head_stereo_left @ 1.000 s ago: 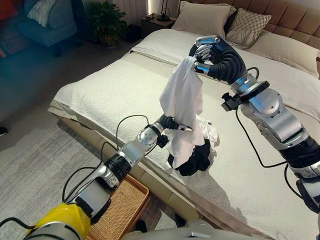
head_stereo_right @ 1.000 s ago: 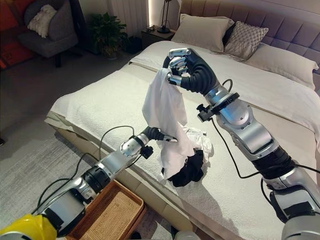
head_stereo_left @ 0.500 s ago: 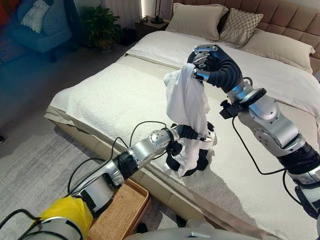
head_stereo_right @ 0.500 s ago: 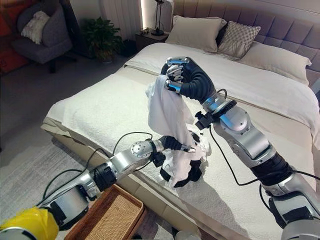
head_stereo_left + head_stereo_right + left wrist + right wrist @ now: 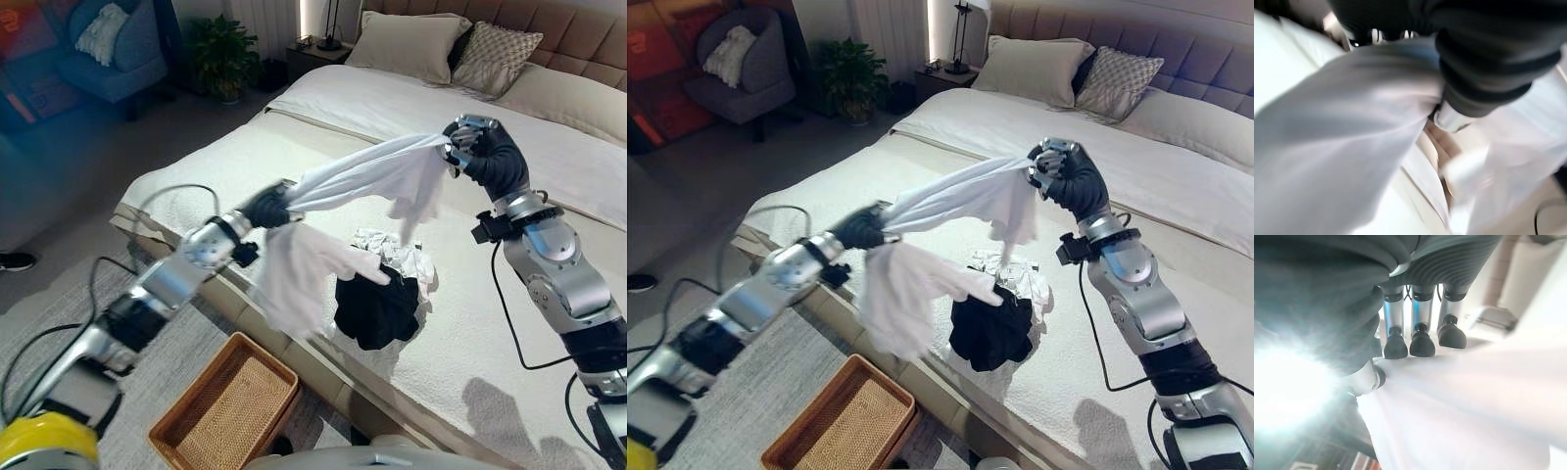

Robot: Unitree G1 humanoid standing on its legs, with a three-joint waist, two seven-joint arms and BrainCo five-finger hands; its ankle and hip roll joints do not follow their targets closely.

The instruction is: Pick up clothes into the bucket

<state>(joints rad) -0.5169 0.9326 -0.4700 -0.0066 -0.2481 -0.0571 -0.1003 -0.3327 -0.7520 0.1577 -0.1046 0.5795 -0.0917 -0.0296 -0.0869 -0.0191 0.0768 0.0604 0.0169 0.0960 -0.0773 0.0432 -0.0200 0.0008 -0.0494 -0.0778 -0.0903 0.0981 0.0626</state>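
Observation:
A white shirt (image 5: 362, 176) hangs stretched in the air over the bed, between both hands. My left hand (image 5: 263, 208) is shut on its lower end by the bed's near left edge, where a loose part of the cloth (image 5: 896, 294) droops down. My right hand (image 5: 480, 152) is shut on the other end, higher up and to the right; its fingers (image 5: 1410, 340) curl onto the white cloth (image 5: 1474, 396). A black garment (image 5: 377, 308) and a crumpled white one (image 5: 397, 259) lie on the bed under the shirt. The wicker basket (image 5: 227, 416) stands on the floor below the bed's edge.
The bed (image 5: 196, 186) has a cream cover and pillows (image 5: 411, 39) at its head. A grey rug (image 5: 78, 294) lies on the floor by the basket. A blue armchair (image 5: 98, 49) and a potted plant (image 5: 223, 54) stand far back left.
My left hand has moved out to the left and shut on its end of the shirt, so the shirt went from hanging to stretched. My right hand moved right and a bit lower. The camera shifted too.

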